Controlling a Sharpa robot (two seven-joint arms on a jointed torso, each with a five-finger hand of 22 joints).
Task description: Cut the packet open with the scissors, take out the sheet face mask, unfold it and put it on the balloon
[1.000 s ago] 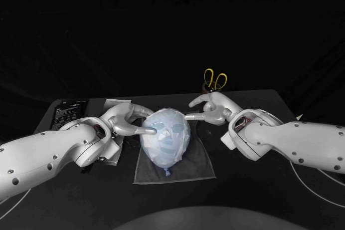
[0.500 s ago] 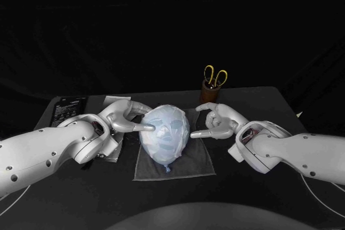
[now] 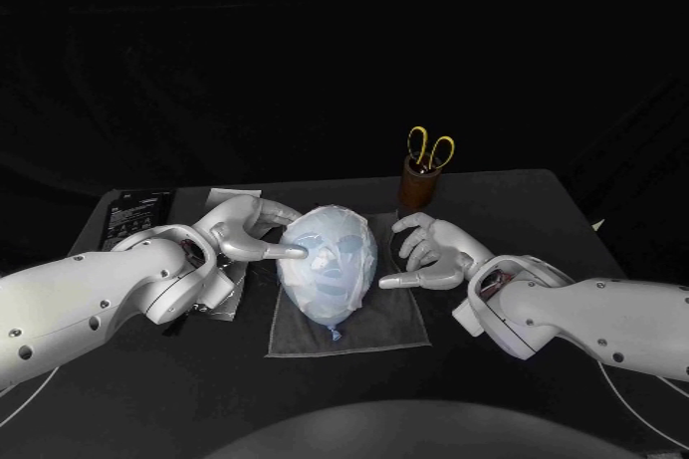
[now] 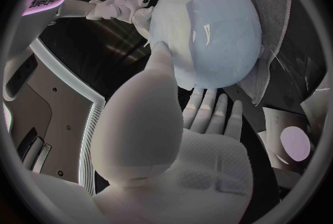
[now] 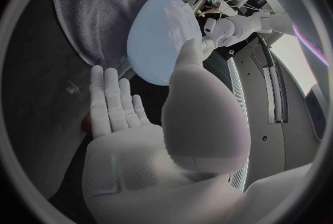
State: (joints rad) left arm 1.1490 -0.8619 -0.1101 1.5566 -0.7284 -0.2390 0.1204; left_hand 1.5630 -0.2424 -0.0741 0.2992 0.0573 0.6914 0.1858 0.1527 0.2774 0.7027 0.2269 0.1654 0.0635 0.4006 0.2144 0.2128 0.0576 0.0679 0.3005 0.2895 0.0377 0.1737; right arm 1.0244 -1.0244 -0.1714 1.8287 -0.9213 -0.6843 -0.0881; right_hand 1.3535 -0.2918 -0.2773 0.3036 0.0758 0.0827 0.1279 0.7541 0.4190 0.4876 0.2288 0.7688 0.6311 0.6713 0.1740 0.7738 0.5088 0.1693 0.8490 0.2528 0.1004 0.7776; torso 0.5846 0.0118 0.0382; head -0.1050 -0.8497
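A pale blue balloon lies on a grey cloth in the middle of the table, its knot toward me. The white sheet face mask is draped over it, with eye and mouth holes showing. My left hand touches the balloon's left side with one extended finger. My right hand is just clear of its right side. Both hands have their other fingers spread and hold nothing. The left wrist view shows the balloon with the mask's edge. Yellow-handled scissors stand in a brown cup behind.
A packet lies at the back left beside a dark printed card. The cup with the scissors stands close behind my right hand. The table's right half and front are bare black surface.
My right hand has moved down and clear of the balloon's right side, toward me. My left hand has stayed against the left side. The balloon has shifted slightly.
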